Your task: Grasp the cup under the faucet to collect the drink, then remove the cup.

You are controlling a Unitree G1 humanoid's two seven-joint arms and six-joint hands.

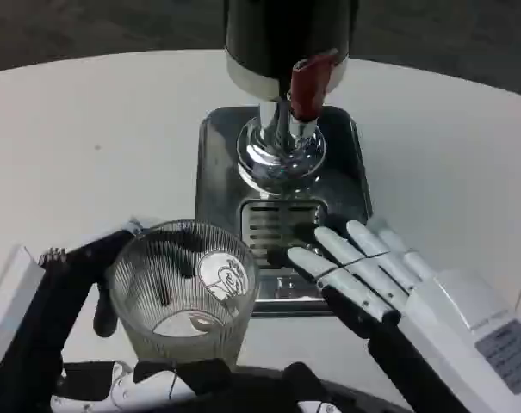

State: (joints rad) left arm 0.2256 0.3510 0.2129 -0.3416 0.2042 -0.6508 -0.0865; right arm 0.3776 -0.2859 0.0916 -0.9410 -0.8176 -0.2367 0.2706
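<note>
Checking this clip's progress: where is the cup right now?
In the head view the cup sits low and left of centre, held by the left hand, in front of the drip tray and left of the right hand, not under the faucet.

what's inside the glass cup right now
The ribbed glass cup, held by the left hand, looks nearly empty; only a pale base shows through. Reflections make it impossible to tell if a thin layer of drink is there.
</note>
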